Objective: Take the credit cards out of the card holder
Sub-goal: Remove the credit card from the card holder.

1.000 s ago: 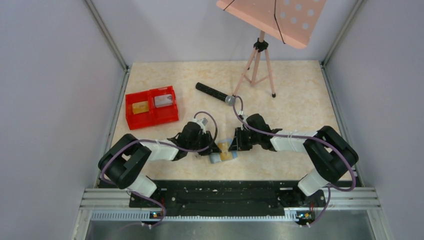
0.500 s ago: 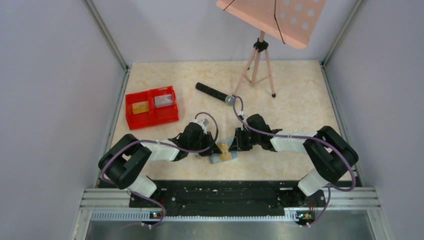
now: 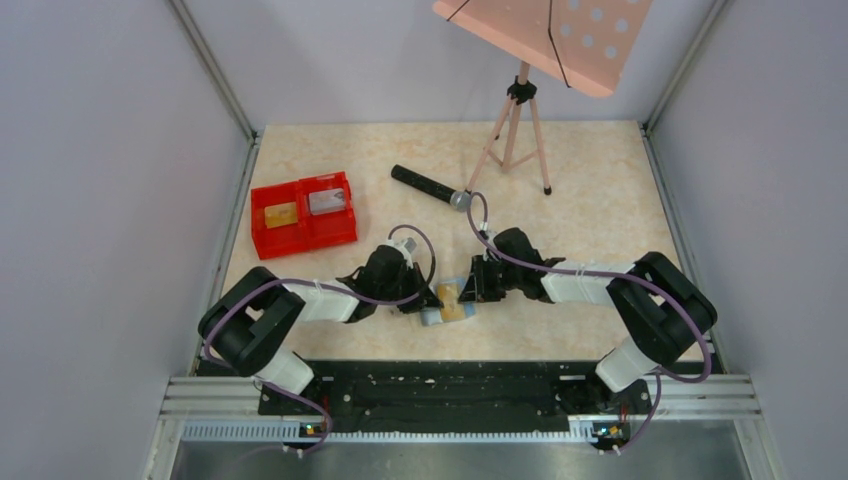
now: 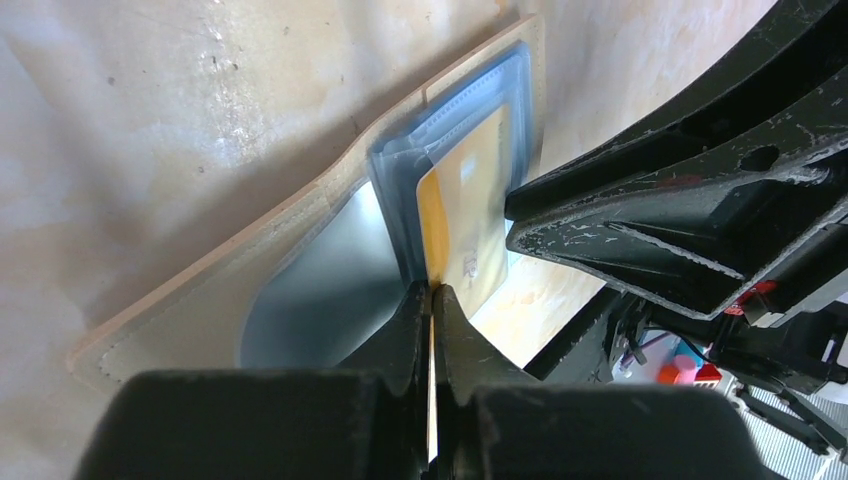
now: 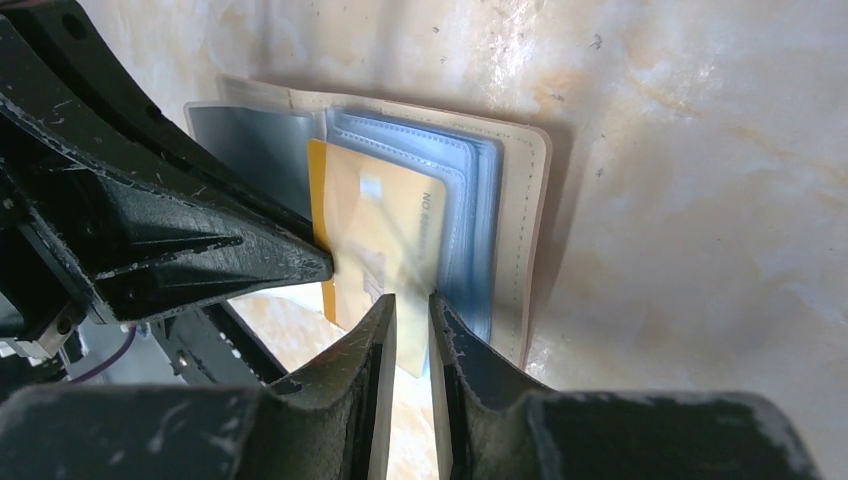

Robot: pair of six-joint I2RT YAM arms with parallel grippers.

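Observation:
The light-blue card holder (image 3: 450,314) lies open on the table near the front edge, between both grippers. In the left wrist view its pale panel (image 4: 320,270) lies flat. A gold-yellow credit card (image 4: 470,200) sticks partway out of its clear sleeves. My left gripper (image 4: 432,292) is shut on that card's edge; it also shows in the top view (image 3: 432,298). My right gripper (image 5: 412,300), seen from above (image 3: 472,290), is closed to a narrow gap on the sleeve side of the card holder (image 5: 475,200), beside the gold card (image 5: 375,230).
A red two-compartment tray (image 3: 305,240) stands at the back left with a gold card (image 3: 281,214) and a silvery card (image 3: 325,201) in it. A black cylinder (image 3: 430,186) lies mid-table. A tripod (image 3: 515,130) carries a pink perforated board (image 3: 560,35) at the back.
The gold card and the card holder have shifted very slightly. Both arms stay in about the same place.

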